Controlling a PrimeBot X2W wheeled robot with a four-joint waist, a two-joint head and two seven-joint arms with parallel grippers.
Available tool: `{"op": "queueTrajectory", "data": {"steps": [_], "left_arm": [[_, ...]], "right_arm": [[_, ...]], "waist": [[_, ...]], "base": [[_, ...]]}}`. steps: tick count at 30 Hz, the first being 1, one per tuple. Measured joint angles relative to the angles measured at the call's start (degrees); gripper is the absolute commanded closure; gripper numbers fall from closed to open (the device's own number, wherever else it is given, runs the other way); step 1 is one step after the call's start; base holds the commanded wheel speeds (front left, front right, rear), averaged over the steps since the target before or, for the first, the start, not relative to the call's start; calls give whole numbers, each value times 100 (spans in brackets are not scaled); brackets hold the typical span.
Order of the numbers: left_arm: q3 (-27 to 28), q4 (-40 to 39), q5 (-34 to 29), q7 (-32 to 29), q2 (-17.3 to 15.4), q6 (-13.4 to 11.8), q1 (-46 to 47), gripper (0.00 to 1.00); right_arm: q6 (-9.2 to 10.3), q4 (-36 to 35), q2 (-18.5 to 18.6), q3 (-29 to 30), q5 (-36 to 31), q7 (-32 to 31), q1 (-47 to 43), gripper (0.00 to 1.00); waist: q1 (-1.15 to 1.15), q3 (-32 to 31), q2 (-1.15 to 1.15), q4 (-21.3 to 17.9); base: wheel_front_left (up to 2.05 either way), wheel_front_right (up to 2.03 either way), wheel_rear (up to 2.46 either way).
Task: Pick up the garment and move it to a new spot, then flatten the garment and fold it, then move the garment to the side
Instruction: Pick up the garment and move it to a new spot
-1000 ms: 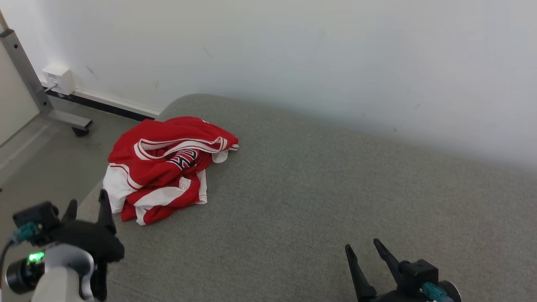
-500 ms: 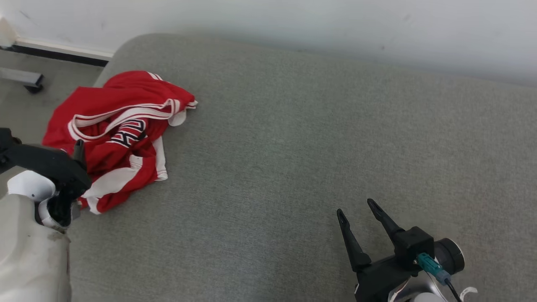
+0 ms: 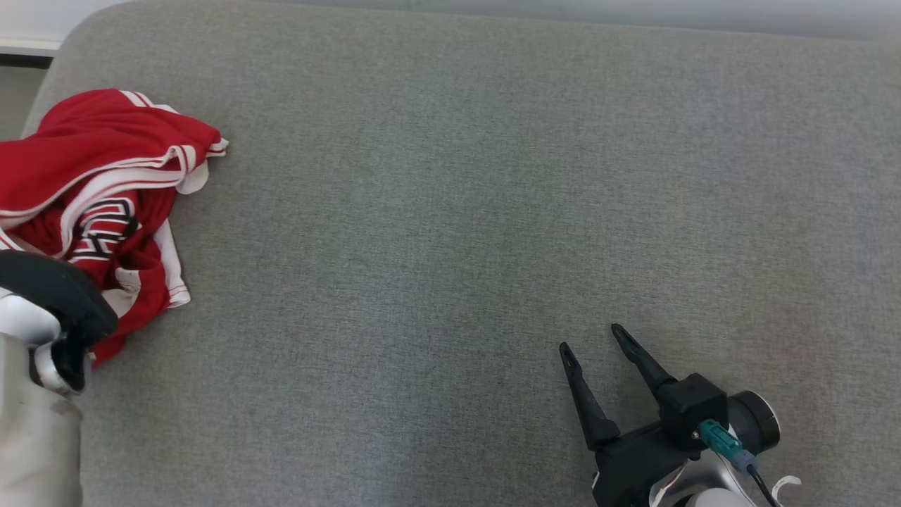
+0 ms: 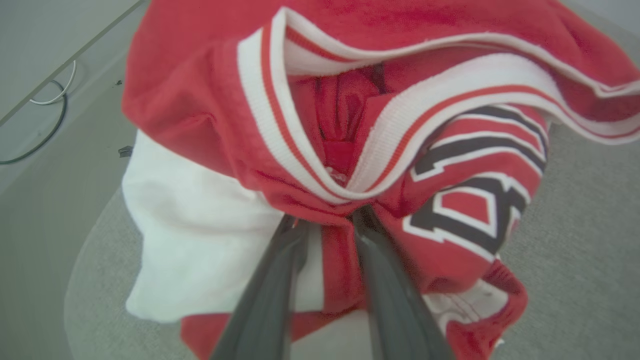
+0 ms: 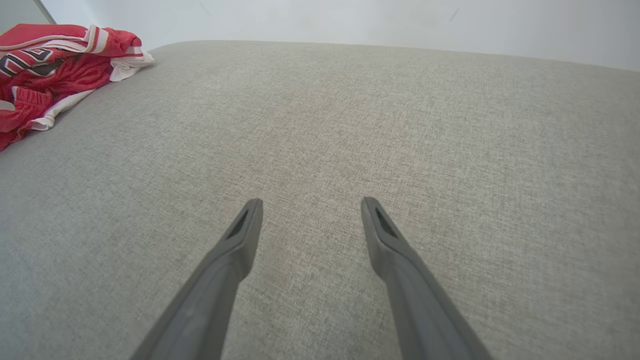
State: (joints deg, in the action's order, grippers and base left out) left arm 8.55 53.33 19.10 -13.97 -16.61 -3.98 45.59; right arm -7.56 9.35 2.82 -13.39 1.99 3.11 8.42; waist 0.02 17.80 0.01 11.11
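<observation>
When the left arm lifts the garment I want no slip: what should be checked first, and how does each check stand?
1. Left gripper at garment: ok, fingers pushed into its folds.
2. Grip closed on cloth: cannot tell, tips hidden under fabric.
3. Right gripper out of the way: ok, open, well apart from garment.
4. Room on cushion for new spot: ok, wide grey surface to the garment's right.
5. Garment flat: not ok, crumpled heap.
</observation>
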Motion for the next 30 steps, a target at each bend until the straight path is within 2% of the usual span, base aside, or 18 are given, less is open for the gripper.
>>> {"op": "queueTrajectory", "data": {"steps": [3, 9, 15, 20, 24, 30], "left_arm": [[-30, -98, 9, -5, -84, 92, 18, 100], [-163, -561, -123, -11, -525, 345, 288, 100], [-481, -1250, -247, -75, -888, 790, 717, 100], [-804, -1785, -81, -67, -680, 1057, 1043, 100], [-1084, -2161, 181, -7, -468, 1106, 1206, 100], [-1556, -2675, 560, 78, 31, 1139, 1550, 100]], "right_arm": [[0, 25, 2, 38, 53, 53, -17, 0], [0, 272, 1, 32, 352, 304, -29, 0], [0, 646, 1, 58, 679, 623, -79, 0], [0, 983, 3, 14, 943, 832, -152, 0], [0, 1147, 0, -93, 1085, 935, -191, 0], [0, 1233, 1, -210, 1163, 1004, -141, 0]], "waist": [[0, 9, 0, -50], [-1, -235, -1, -41], [-3, -737, -1, -34], [-3, -1208, -1, -110], [-4, -1568, -2, -256], [-4, -1853, -2, -697]], "base": [[0, 0, 0], [0, 0, 0], [0, 0, 0], [0, 0, 0], [0, 0, 0], [0, 0, 0]]}}
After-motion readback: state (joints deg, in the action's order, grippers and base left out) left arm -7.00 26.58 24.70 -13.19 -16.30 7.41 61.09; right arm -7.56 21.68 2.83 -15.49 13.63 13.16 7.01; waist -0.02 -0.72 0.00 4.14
